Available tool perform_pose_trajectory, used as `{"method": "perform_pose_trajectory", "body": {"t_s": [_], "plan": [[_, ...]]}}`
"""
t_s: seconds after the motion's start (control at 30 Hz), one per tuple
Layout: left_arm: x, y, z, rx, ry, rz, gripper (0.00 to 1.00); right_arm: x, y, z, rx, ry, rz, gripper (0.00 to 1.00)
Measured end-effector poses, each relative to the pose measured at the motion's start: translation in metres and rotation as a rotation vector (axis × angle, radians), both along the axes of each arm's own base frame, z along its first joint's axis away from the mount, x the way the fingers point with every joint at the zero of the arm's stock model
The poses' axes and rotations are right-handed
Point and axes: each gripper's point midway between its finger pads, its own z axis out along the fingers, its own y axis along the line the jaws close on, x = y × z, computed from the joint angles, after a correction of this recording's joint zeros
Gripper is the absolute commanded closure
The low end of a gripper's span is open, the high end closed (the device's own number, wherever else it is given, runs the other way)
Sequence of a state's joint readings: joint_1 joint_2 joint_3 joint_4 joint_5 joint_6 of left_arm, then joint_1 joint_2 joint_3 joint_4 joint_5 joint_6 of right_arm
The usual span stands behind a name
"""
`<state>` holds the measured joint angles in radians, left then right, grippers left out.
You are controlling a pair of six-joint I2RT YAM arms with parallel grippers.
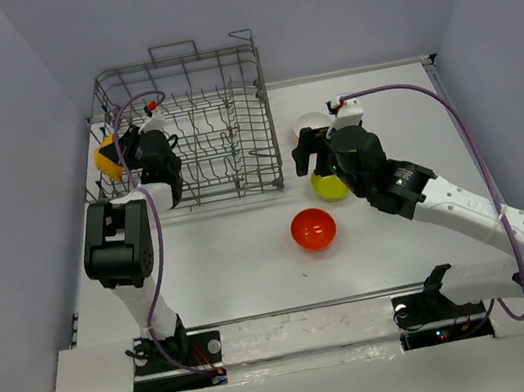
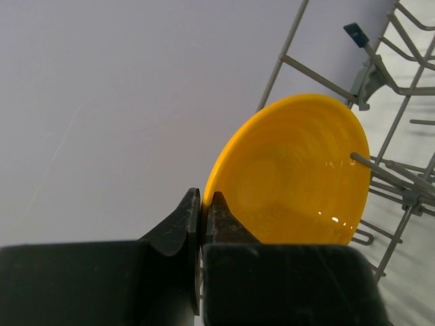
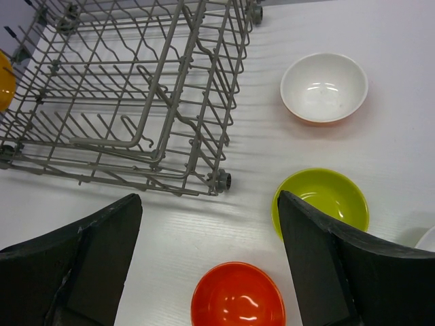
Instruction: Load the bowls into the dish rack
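My left gripper [image 2: 202,201] is shut on the rim of the yellow-orange bowl [image 2: 292,170], which it holds on edge at the left end of the dish rack [image 1: 191,127]; a tine crosses in front of the bowl. From above, that bowl [image 1: 107,158] shows beside the left gripper [image 1: 128,149]. My right gripper [image 3: 209,197] hangs open over the table with nothing between its fingers, behind the red-orange bowl [image 3: 238,303] and beside the lime green bowl [image 3: 327,195]. The white bowl with an orange outside [image 3: 324,87] lies farther back, right of the rack [image 3: 136,88].
From above, the red-orange bowl [image 1: 313,230] lies in front of the rack's right corner, with the lime green bowl [image 1: 325,186] partly under the right arm. A sliver of a white bowl [image 3: 429,239] shows at the right edge. Walls close in on both sides.
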<state>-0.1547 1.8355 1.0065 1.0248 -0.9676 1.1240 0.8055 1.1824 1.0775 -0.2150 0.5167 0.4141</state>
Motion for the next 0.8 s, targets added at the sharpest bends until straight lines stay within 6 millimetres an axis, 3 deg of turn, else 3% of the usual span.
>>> {"method": "perform_pose_trajectory", "body": {"t_s": [0.4, 0.5, 0.6, 0.8], "plan": [[0.008, -0.01, -0.025, 0.019, 0.127, -0.035, 1.0, 0.0, -0.001, -0.005, -0.01, 0.005, 0.0, 0.12], [0.008, -0.011, -0.032, 0.023, 0.151, -0.036, 0.87, 0.0, -0.001, -0.005, -0.01, 0.005, -0.001, 0.12], [0.009, -0.012, -0.036, 0.016, 0.159, -0.038, 0.65, 0.0, -0.001, -0.004, -0.01, 0.003, -0.001, 0.12], [0.01, -0.013, -0.038, -0.01, 0.14, -0.037, 0.56, 0.0, -0.001, -0.004, -0.012, 0.002, -0.001, 0.11]]}}
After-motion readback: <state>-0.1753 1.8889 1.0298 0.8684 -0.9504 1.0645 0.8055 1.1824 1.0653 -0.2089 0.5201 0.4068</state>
